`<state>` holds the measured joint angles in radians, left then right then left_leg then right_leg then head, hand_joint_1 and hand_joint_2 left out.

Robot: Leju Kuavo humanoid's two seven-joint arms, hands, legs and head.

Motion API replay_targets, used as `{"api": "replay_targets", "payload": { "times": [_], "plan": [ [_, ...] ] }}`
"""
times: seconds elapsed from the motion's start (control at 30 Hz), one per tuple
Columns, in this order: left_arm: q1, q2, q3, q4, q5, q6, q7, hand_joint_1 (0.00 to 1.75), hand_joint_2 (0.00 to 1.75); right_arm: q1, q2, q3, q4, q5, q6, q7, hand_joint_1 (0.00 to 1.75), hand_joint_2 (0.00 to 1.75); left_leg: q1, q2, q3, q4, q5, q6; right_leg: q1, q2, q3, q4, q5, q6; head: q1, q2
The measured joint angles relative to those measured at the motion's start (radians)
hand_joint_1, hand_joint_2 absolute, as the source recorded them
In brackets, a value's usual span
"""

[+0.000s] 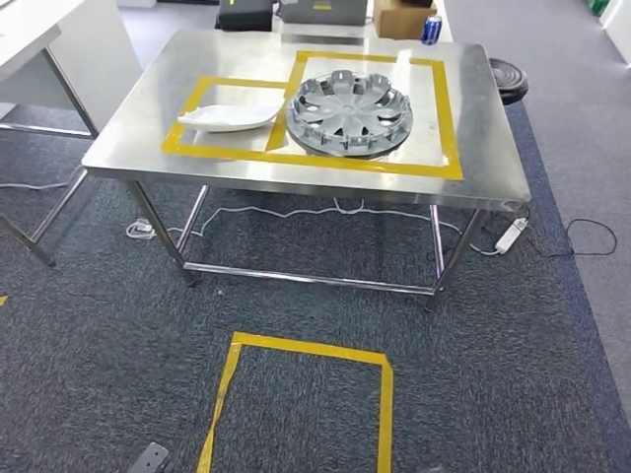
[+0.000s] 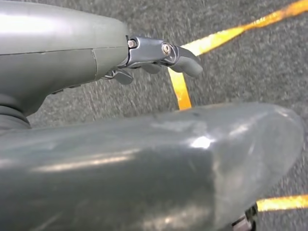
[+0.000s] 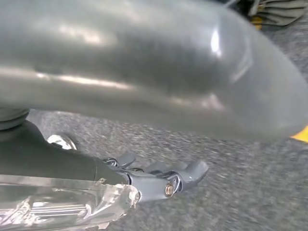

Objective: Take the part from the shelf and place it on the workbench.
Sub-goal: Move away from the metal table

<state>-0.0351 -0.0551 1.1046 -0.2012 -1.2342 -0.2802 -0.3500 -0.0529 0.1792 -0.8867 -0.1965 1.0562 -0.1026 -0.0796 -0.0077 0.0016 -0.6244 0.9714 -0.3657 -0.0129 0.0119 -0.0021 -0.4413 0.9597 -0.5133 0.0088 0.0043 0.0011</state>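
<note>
A silver wheel cover [image 1: 349,113] lies flat on the steel workbench [image 1: 483,168], inside a rectangle of yellow tape. To its left a white curved part [image 1: 229,117] rests in a second taped rectangle. In the left wrist view my left hand [image 2: 65,57] hangs over grey carpet. Its fingers [image 2: 163,52] are stretched out apart from the thick thumb [image 2: 152,163], and it holds nothing. My right hand [image 3: 127,67] also hangs over the carpet with its fingers [image 3: 171,180] extended and nothing in them.
A yellow taped square [image 1: 384,414] marks the carpet in front of the bench. Cables and a power strip [image 1: 511,235] lie under it. A white table [image 1: 44,39] stands at the left, a black stool [image 1: 510,77] at the right, and a cardboard box [image 1: 401,18] and a blue can [image 1: 431,30] behind.
</note>
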Motion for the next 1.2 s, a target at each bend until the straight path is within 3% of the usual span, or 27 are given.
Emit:
{"api": "replay_targets", "payload": {
  "times": [0.03, 0.07, 0.13, 0.17, 0.2, 0.23, 0.3, 0.37, 0.4, 0.47, 0.5, 0.53, 0.57, 0.63, 0.67, 0.7, 0.73, 0.77, 0.8, 0.83, 0.9, 0.97, 1.03, 1.07, 1.13, 1.17, 1.2],
  "plan": [
    [0.001, 0.0, 0.0, 0.0, -0.004, -0.003, -0.003, 0.0, 0.0, 0.0, 0.0, 0.002, 0.0, 0.005, 0.008, 0.003, 0.0, 0.0, 0.003, 0.0, -0.01, 0.018, -0.024, -0.009, 0.0, 0.0, -0.017, -0.003, 0.017, -0.007, -0.001, 0.0],
    [0.002, 0.001, -0.001, 0.001, -0.006, -0.003, -0.003, 0.0, 0.0, 0.0, 0.0, 0.004, 0.0, 0.009, 0.012, 0.005, 0.0, 0.0, 0.004, -0.001, -0.024, 0.057, -0.073, -0.016, -0.003, -0.001, -0.033, -0.005, 0.033, -0.014, -0.004, 0.0],
    [0.001, 0.002, -0.001, 0.001, -0.006, -0.003, -0.003, 0.0, 0.0, 0.001, -0.001, 0.008, 0.0, 0.014, 0.018, 0.006, 0.0, 0.0, 0.007, -0.001, -0.056, 0.182, -0.183, -0.026, -0.002, -0.001, -0.066, -0.003, 0.06, -0.018, -0.009, 0.0],
    [-0.001, 0.002, -0.001, 0.001, -0.006, -0.003, -0.003, 0.0, 0.0, 0.002, -0.001, 0.01, 0.0, 0.016, 0.02, 0.007, 0.0, 0.0, 0.008, -0.001, -0.065, 0.244, -0.21, -0.031, -0.003, -0.001, -0.084, 0.0, 0.073, -0.017, -0.009, 0.0],
    [-0.002, 0.003, -0.001, 0.001, -0.006, -0.003, -0.003, 0.0, 0.0, 0.002, -0.001, 0.012, 0.0, 0.016, 0.021, 0.007, 0.0, 0.0, 0.01, -0.001, -0.063, 0.284, -0.206, -0.034, -0.003, -0.002, -0.104, 0.004, 0.086, -0.015, -0.01, 0.0],
    [-0.003, 0.004, -0.001, 0.001, -0.006, -0.003, -0.003, 0.0, 0.0, 0.001, -0.001, 0.014, 0.0, 0.017, 0.021, 0.008, 0.0, 0.0, 0.013, -0.001, -0.045, 0.293, -0.179, -0.038, -0.005, -0.002, -0.126, 0.01, 0.098, -0.012, -0.01, 0.0],
    [-0.004, 0.005, -0.001, 0.001, -0.002, -0.005, -0.003, 0.0, 0.0, 0.001, -0.001, 0.015, 0.0, 0.017, 0.021, 0.004, 0.0, 0.0, 0.022, -0.001, 0.04, 0.212, -0.119, -0.046, -0.007, -0.002, -0.164, 0.028, 0.117, -0.004, -0.01, 0.0],
    [-0.008, 0.005, -0.001, 0.001, 0.007, -0.011, 0.0, 0.0, 0.0, 0.001, -0.003, 0.017, 0.0, 0.019, 0.02, -0.016, 0.0, 0.0, 0.025, -0.003, 0.141, 0.068, -0.133, -0.043, -0.006, -0.002, -0.192, 0.047, 0.131, 0.008, -0.011, 0.0],
    [-0.01, 0.005, -0.001, 0.001, 0.01, -0.014, 0.002, 0.0, 0.0, 0.001, -0.003, 0.018, -0.001, 0.02, 0.02, -0.031, 0.0, 0.0, 0.024, -0.003, 0.168, 0.02, -0.15, -0.035, -0.005, -0.003, -0.201, 0.052, 0.14, 0.014, -0.011, 0.0],
    [-0.009, 0.005, 0.0, 0.001, 0.013, -0.016, 0.008, 0.0, 0.0, 0.005, -0.006, 0.021, -0.001, 0.026, 0.023, -0.053, 0.0, 0.0, 0.02, -0.002, 0.169, -0.006, -0.155, -0.011, -0.006, -0.003, -0.21, 0.051, 0.16, 0.024, -0.011, 0.0],
    [-0.005, 0.005, 0.0, 0.001, 0.013, -0.016, 0.01, 0.0, 0.0, 0.009, -0.007, 0.023, -0.001, 0.029, 0.027, -0.057, 0.0, 0.0, 0.019, 0.0, 0.161, -0.005, -0.146, -0.002, -0.008, -0.002, -0.215, 0.052, 0.156, 0.03, -0.011, 0.0],
    [-0.003, 0.006, 0.001, 0.001, 0.013, -0.015, 0.013, 0.0, 0.0, 0.013, -0.009, 0.024, -0.001, 0.031, 0.035, -0.056, 0.0, 0.0, 0.019, 0.002, 0.153, -0.004, -0.136, 0.007, -0.01, -0.002, -0.223, 0.069, 0.133, 0.035, -0.009, 0.0],
    [-0.001, 0.007, 0.001, 0.001, 0.016, -0.011, 0.016, 0.0, 0.0, 0.016, -0.011, 0.026, 0.0, 0.031, 0.045, -0.052, 0.0, 0.0, 0.02, 0.004, 0.142, -0.005, -0.125, 0.015, -0.011, -0.001, -0.235, 0.106, 0.09, 0.04, -0.006, 0.0],
    [-0.002, 0.012, 0.003, 0.001, 0.025, -0.002, 0.021, 0.0, 0.0, 0.016, -0.014, 0.027, 0.0, 0.024, 0.07, -0.04, 0.0, 0.0, 0.017, 0.004, 0.117, -0.004, -0.104, 0.023, -0.012, -0.001, -0.266, 0.233, -0.013, 0.047, 0.0, 0.0],
    [-0.003, 0.015, 0.005, 0.001, 0.031, 0.003, 0.023, 0.0, 0.0, 0.015, -0.015, 0.028, 0.0, 0.018, 0.08, -0.036, 0.0, 0.0, 0.015, 0.004, 0.103, -0.004, -0.095, 0.023, -0.012, -0.001, -0.275, 0.295, -0.04, 0.048, 0.001, 0.0],
    [-0.004, 0.018, 0.008, 0.001, 0.033, 0.006, 0.023, 0.0, 0.0, 0.014, -0.016, 0.028, 0.0, 0.011, 0.088, -0.034, 0.0, 0.0, 0.013, 0.005, 0.089, -0.004, -0.086, 0.023, -0.012, -0.001, -0.275, 0.335, -0.039, 0.047, 0.002, 0.0],
    [-0.005, 0.02, 0.01, 0.001, 0.033, 0.007, 0.024, 0.0, 0.0, 0.015, -0.017, 0.028, 0.0, 0.002, 0.097, -0.033, 0.0, 0.0, 0.011, 0.009, 0.077, -0.004, -0.078, 0.023, -0.012, -0.001, -0.261, 0.345, -0.016, 0.045, 0.001, 0.0],
    [-0.005, 0.022, 0.011, 0.001, 0.029, 0.009, 0.025, 0.0, 0.0, 0.015, -0.018, 0.026, 0.0, -0.009, 0.108, -0.031, 0.0, 0.0, 0.01, 0.013, 0.066, -0.004, -0.069, 0.023, -0.011, -0.003, -0.229, 0.318, 0.018, 0.041, 0.002, 0.0],
    [-0.005, 0.023, 0.012, 0.001, 0.023, 0.011, 0.025, 0.0, 0.0, 0.014, -0.019, 0.022, 0.0, -0.022, 0.119, -0.028, 0.0, 0.0, 0.009, 0.017, 0.058, -0.004, -0.061, 0.021, -0.009, -0.012, -0.181, 0.261, 0.044, 0.036, 0.002, 0.0],
    [-0.005, 0.025, 0.012, 0.001, 0.017, 0.015, 0.025, 0.0, 0.0, 0.01, -0.019, 0.018, 0.0, -0.032, 0.13, -0.023, 0.0, 0.0, 0.007, 0.023, 0.053, -0.003, -0.055, 0.019, -0.005, -0.026, -0.126, 0.184, 0.049, 0.031, 0.002, 0.0],
    [-0.004, 0.028, 0.012, 0.001, 0.009, 0.023, 0.026, 0.0, 0.0, 0.0, -0.02, 0.012, 0.0, -0.044, 0.143, -0.012, 0.0, 0.0, 0.005, 0.036, 0.047, -0.001, -0.044, 0.008, 0.003, -0.047, -0.045, 0.053, 0.025, 0.019, 0.002, 0.0],
    [-0.007, 0.032, 0.012, 0.001, 0.005, 0.027, 0.047, 0.0, 0.0, -0.007, -0.02, 0.007, 0.0, -0.049, 0.146, -0.005, 0.0, 0.0, 0.005, 0.055, 0.045, -0.002, -0.034, -0.003, 0.007, -0.038, -0.035, 0.011, 0.014, 0.007, 0.001, 0.0],
    [-0.012, 0.034, 0.012, 0.001, -0.003, 0.03, 0.088, 0.0, 0.0, -0.007, -0.019, 0.0, 0.0, -0.053, 0.144, -0.003, 0.0, 0.0, 0.008, 0.049, 0.037, 0.015, -0.051, -0.014, 0.004, -0.021, -0.042, 0.006, 0.026, -0.006, 0.0, 0.0],
    [-0.013, 0.035, 0.012, 0.001, -0.006, 0.031, 0.105, 0.0, 0.0, -0.007, -0.017, -0.002, 0.0, -0.054, 0.142, -0.004, 0.0, 0.0, 0.009, 0.037, 0.023, 0.049, -0.079, -0.019, 0.001, -0.014, -0.045, 0.004, 0.034, -0.013, 0.0, 0.0],
    [-0.012, 0.04, 0.012, 0.001, -0.008, 0.033, 0.122, 0.0, 0.0, -0.009, -0.015, -0.005, 0.0, -0.054, 0.138, -0.005, 0.0, 0.0, 0.01, 0.012, -0.028, 0.176, -0.158, -0.028, 0.0, 0.004, -0.056, 0.004, 0.047, -0.022, -0.001, 0.0],
    [-0.013, 0.042, 0.012, 0.001, -0.008, 0.034, 0.125, 0.0, 0.0, -0.01, -0.013, -0.006, 0.0, -0.054, 0.137, -0.005, 0.0, 0.0, 0.011, 0.008, -0.053, 0.241, -0.187, -0.03, 0.0, 0.013, -0.062, 0.004, 0.051, -0.022, -0.001, 0.0],
    [-0.013, 0.043, 0.012, 0.001, -0.008, 0.034, 0.127, 0.0, 0.0, -0.01, -0.012, -0.008, 0.0, -0.054, 0.137, -0.005, 0.0, 0.0, 0.011, 0.005, -0.067, 0.283, -0.197, -0.032, 0.0, 0.022, -0.067, 0.004, 0.055, -0.021, -0.001, 0.0]
  ]
}}
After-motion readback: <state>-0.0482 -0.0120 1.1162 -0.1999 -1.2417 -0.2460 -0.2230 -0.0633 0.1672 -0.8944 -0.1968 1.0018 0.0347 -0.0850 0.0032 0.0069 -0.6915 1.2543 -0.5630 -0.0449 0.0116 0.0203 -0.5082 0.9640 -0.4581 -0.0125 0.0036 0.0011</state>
